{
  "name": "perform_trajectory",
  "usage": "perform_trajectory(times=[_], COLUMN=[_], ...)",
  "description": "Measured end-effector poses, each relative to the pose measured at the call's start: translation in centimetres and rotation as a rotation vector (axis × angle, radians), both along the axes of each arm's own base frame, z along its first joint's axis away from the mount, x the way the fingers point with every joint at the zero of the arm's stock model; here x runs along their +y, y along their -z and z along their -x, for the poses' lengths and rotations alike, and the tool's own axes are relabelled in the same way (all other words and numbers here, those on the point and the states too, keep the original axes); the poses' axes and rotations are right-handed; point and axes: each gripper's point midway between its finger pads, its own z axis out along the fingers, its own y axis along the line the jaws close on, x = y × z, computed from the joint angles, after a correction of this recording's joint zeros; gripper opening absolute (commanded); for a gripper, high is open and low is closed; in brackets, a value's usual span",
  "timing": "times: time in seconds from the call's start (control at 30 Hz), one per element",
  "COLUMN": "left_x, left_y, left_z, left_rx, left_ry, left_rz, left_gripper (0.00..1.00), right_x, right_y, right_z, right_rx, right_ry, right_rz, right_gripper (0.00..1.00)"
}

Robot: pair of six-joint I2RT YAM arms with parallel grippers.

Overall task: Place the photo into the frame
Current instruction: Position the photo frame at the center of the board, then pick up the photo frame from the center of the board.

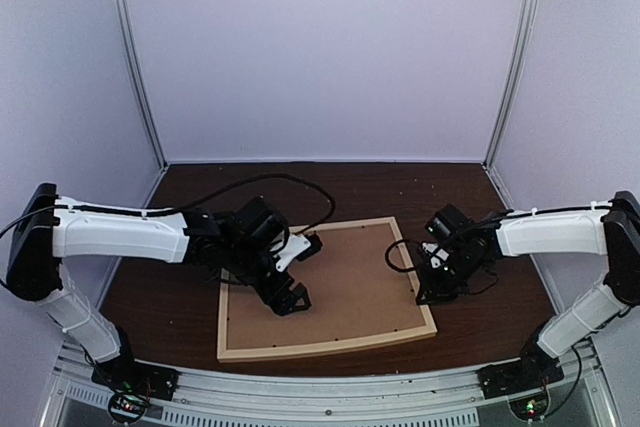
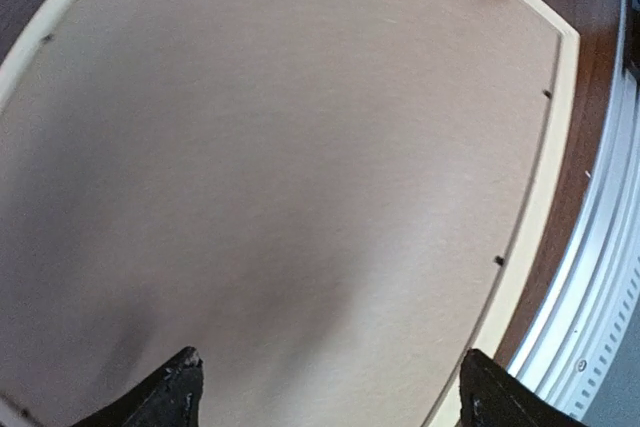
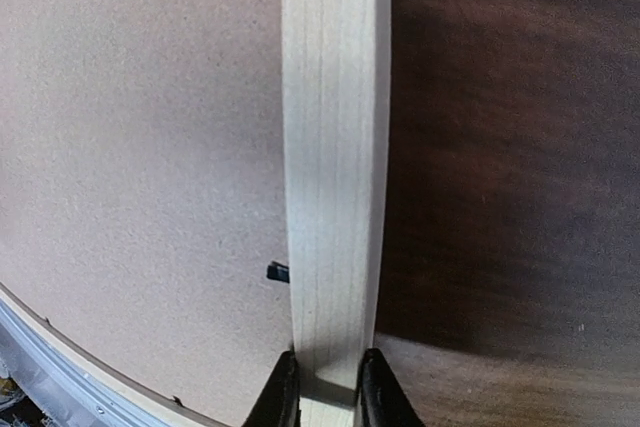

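One edge pinched | right end effector [image 3: 328, 389] on frame [image 3: 335, 147] | table [image 3: 500, 147] beside

Fingers [image 3: 283, 395] tight on both sides of the frame [image 3: 335, 177], backing board [image 3: 130, 147] left, table [image 3: 510, 147] right.

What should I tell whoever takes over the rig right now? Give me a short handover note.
Left gripper: open, over the backing board.
Right gripper: fingers closed on the frame, right-hand strip.
Frame lies flat on the table, back up, board seated in it.
Photo: not visible in any view; possibly under the board.
To do: confirm the photo is in, then release.
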Motion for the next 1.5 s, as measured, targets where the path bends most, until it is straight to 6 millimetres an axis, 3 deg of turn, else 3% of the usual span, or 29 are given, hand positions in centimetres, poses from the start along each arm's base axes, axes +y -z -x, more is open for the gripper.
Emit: perform_trajectory(times=[0.3,0.47,0.57,0.8,1.07,1.37,1.5], left_x=[-7.4,-9.3,-10.0,-11.1,-11.6,-11.9,-11.9], left_y=[2.1,3.8,4.8,6.1,6.3,6.2,6.0], left_z=[3.3,4.2,4.0,2.7,1.7,1.9,1.9], left_rx=[-0.064,-0.108,-0.130,-0.197,-0.250,-0.240,-0.237], left_ry=[0.338,0.452,0.493,0.543,0.556,0.553,0.541], left_rz=[-0.007,-0.028,-0.044,-0.090,-0.104,-0.087,-0.083], left_gripper=[0.85,0.82,0.79,0.66,0.31,0.00,0.00], right_x=[3.4,4.3,4.4,4.1,2.2,0.4,0.0], right_y=[-0.3,-0.5,-0.6,-0.3,-0.7,-0.9,-0.7], right_z=[-5.5,-7.2,-7.7,-8.0,-7.3,-5.9,-5.2], right_rx=[-0.010,-0.007,-0.004,-0.010,-0.037,-0.041,-0.032], right_ry=[-0.029,-0.034,-0.032,-0.014,0.022,0.048,0.058], right_rz=[-0.058,-0.117,-0.158,-0.214,-0.208,-0.183,-0.180], right_gripper=[0.01,0.11,0.24,0.32,0.44,0.47,0.52])
